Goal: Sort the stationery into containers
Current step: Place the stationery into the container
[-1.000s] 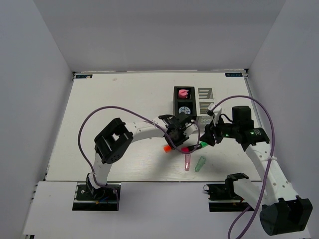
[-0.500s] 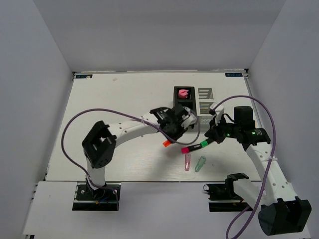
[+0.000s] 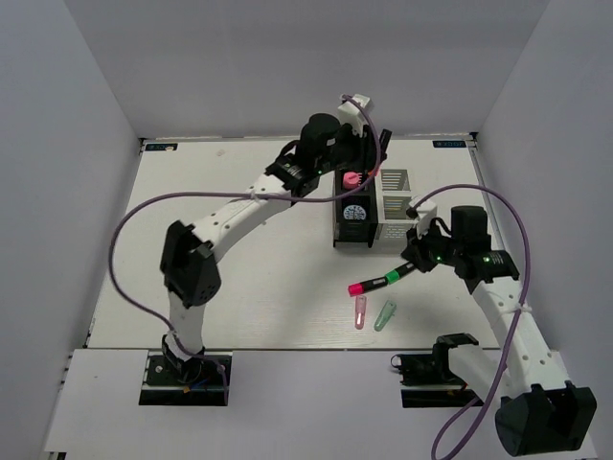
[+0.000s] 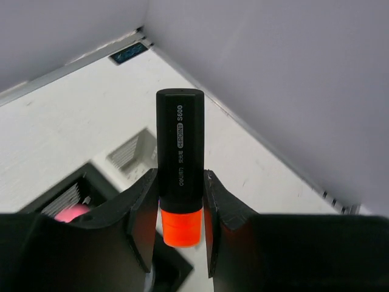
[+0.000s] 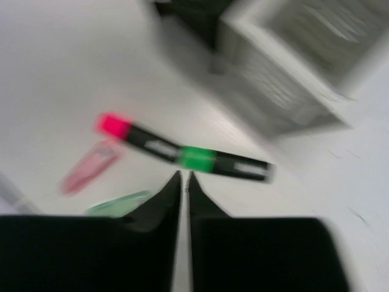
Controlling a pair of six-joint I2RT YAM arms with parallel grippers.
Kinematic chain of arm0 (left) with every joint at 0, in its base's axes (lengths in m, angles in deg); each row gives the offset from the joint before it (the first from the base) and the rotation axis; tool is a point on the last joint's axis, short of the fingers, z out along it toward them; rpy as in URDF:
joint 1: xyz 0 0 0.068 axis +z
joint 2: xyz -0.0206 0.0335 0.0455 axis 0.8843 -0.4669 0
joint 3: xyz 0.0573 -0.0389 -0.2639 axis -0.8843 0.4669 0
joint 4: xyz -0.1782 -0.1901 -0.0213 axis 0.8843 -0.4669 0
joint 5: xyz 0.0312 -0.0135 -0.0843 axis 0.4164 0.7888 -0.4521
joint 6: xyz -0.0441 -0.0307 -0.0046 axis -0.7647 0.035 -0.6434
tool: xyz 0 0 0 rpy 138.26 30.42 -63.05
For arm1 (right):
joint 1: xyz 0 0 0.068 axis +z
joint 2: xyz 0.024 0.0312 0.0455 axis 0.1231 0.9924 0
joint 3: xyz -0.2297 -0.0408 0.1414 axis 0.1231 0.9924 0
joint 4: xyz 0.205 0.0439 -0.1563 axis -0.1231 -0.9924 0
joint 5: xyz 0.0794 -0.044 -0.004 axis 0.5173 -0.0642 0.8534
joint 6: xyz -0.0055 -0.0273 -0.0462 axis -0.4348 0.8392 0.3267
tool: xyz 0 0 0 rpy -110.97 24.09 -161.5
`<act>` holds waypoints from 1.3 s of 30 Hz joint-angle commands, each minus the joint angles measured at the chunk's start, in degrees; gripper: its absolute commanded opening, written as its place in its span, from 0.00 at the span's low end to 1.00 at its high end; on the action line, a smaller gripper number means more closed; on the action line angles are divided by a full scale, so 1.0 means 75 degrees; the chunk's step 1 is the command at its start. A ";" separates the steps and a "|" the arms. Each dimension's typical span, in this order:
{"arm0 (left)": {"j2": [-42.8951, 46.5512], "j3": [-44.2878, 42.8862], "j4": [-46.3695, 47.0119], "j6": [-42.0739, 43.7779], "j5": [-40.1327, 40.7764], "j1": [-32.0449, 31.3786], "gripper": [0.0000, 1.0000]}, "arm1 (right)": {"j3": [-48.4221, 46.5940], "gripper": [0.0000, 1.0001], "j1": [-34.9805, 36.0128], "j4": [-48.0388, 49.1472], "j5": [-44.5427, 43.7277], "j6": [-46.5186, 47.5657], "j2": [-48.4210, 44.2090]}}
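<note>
My left gripper (image 4: 180, 201) is shut on a black marker (image 4: 180, 146) with its orange cap (image 4: 180, 226) pointing down. In the top view the left gripper (image 3: 378, 149) hangs high over the far side of the containers (image 3: 395, 203). My right gripper (image 5: 184, 176) is shut on nothing. Its tips sit just short of the green-capped marker (image 5: 225, 163). That marker lies end to end with the pink-capped marker (image 5: 137, 135) on the table. A pink capsule piece (image 3: 360, 311) and a green capsule piece (image 3: 386, 315) lie nearer the front edge.
The far black compartment (image 3: 340, 172) holds a pink item and the near black one (image 3: 338, 230) holds a blue-white tape roll (image 3: 355, 213). The two silver compartments (image 3: 395, 179) stand to their right. White walls enclose the table on three sides.
My left arm has lifted the orange-capped marker from the table middle up and back over the containers. My right gripper has shut with nothing in it, beside the green-capped marker.
</note>
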 commanded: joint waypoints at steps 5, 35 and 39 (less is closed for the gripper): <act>-0.2248 -0.1669 0.2792 -0.1865 -0.1528 0.0456 0.00 | 0.1005 0.00 -0.0215 0.2757 -0.4869 -0.2038 -0.0431; -0.4300 -0.2597 0.3391 -0.2511 -0.1810 0.0538 0.05 | 0.0995 0.00 -0.0555 0.2490 -0.3497 -0.2132 -0.0126; -0.4324 -0.2584 0.3344 -0.2452 -0.1810 0.0515 0.09 | 0.0983 0.00 -0.0555 0.2466 -0.3450 -0.2132 -0.0150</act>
